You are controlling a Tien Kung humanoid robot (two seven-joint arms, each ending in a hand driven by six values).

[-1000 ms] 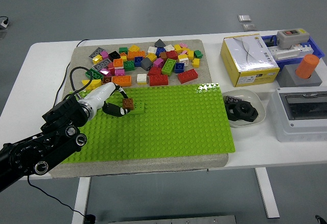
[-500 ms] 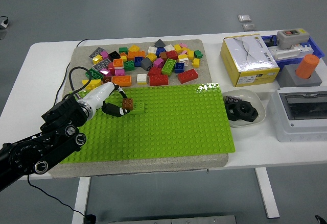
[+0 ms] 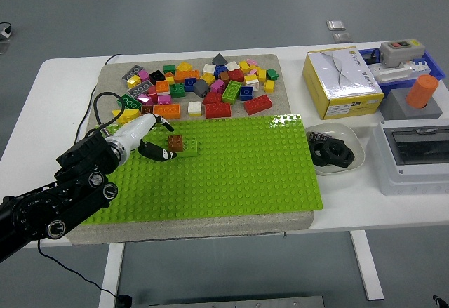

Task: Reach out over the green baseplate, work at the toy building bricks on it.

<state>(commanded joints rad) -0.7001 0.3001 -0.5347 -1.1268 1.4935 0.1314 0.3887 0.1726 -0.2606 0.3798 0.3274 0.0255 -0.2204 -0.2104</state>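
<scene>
My left hand point(image 3: 156, 145), fingers loosely spread and grasping nothing, hovers just left of the brown brick point(image 3: 175, 142), which sits on a green brick point(image 3: 187, 148) on the green baseplate point(image 3: 231, 175). I judge placing done; next calls for a fresh brick from the loose pile point(image 3: 203, 83) behind the brown brick. White worktop point(image 3: 63, 83); grey floor beyond.

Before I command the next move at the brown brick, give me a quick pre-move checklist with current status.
1. Left hand over the green baseplate: ok.
2. Brown brick seated on the green brick: ok.
3. Fingers gripping the brown brick: no; they sit beside it.
4. Baseplate right of the bricks free: ok.
5. Loose brick pile off the baseplate: ok.
6. Right arm available: cannot tell, out of view.
</scene>
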